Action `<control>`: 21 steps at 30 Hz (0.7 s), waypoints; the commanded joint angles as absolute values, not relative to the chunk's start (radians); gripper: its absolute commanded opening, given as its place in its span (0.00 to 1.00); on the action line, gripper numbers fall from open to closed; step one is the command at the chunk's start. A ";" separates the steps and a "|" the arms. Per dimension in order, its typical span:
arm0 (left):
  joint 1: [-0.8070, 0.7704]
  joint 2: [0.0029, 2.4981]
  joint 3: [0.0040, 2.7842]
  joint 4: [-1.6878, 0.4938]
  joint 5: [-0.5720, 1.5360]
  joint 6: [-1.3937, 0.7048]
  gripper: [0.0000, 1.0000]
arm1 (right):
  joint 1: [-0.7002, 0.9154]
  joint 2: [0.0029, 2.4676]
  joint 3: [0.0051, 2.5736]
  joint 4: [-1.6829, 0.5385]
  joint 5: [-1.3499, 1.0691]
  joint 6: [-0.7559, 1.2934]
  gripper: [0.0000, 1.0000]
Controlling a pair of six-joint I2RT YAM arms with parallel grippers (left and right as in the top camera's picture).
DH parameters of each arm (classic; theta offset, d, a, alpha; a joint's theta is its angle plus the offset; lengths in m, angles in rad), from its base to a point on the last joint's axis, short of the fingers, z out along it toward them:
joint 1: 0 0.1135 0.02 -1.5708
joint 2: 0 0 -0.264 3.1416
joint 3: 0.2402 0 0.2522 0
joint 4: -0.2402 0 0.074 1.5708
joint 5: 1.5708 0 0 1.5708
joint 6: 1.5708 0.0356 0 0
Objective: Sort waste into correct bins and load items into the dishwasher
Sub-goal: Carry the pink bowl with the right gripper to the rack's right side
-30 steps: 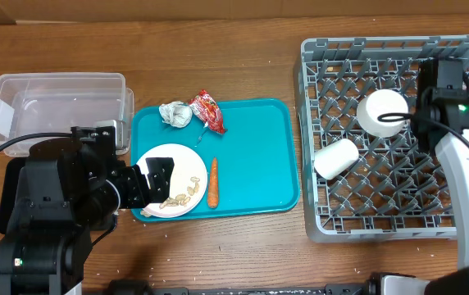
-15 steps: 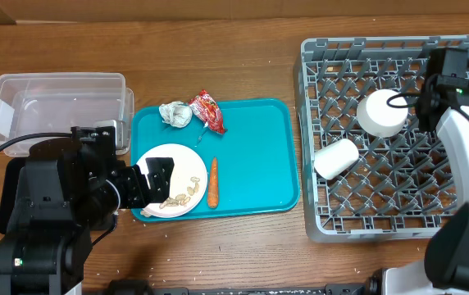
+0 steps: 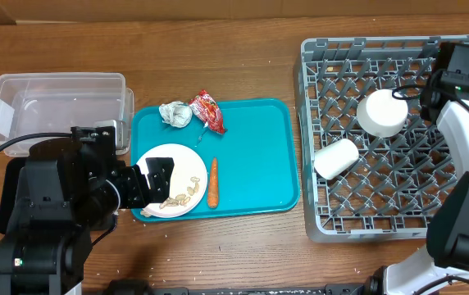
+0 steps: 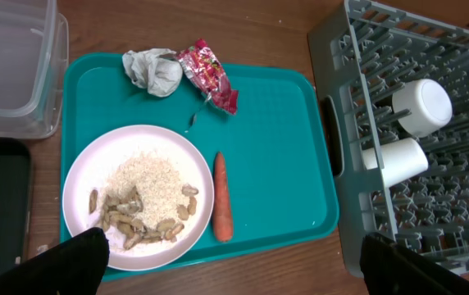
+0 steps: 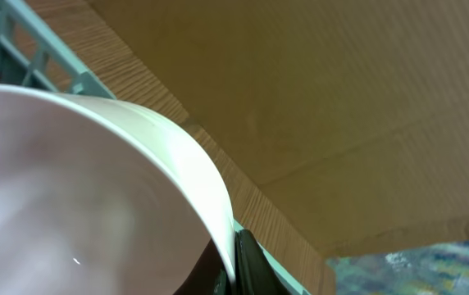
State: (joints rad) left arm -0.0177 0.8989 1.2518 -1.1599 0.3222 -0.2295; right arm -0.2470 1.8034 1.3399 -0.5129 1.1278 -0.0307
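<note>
The left fingers [image 4: 79, 262] are released, spread wide over the plate [image 4: 134, 156] of food scraps [image 4: 136, 221] at the teal tray's [image 4: 275, 164] lower left. One of the right fingers [image 5: 249, 264] touches a white bowl [image 5: 70, 180] at the dish rack [image 3: 310, 98]; whether they grasp it, I cannot tell.

Teal tray [image 3: 255, 156] right half clear; rack [image 3: 366, 209] front rows open; bowl [image 3: 382, 113], cup [image 3: 336, 158] block middle.

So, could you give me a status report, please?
Left gripper open at plate. Right gripper at bowl rim, grip unclear. Scraps on plate; nothing blocking.
</note>
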 commanded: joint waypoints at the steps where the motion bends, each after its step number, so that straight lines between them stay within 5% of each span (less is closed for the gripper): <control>1: -0.014 0.897 1.272 -1.159 0.333 -0.206 1.00 | -0.242 1.819 1.347 -0.503 1.151 -0.086 0.04; 17: -0.014 0.897 1.272 -1.159 0.332 -0.206 1.00 | -0.151 1.892 1.347 -0.343 1.190 -0.350 0.04; 20: -0.014 0.897 1.272 -1.159 0.333 -0.206 1.00 | -0.125 1.897 1.347 -0.373 1.193 -0.336 0.15; 21: -0.014 0.897 1.272 -1.159 0.333 -0.206 1.00 | -0.117 1.899 1.347 -0.372 1.193 -0.336 0.31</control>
State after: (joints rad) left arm -0.0177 0.8989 1.2522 -1.1599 0.3222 -0.2295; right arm -0.1455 1.8820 1.3403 -0.3725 1.1828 -0.3103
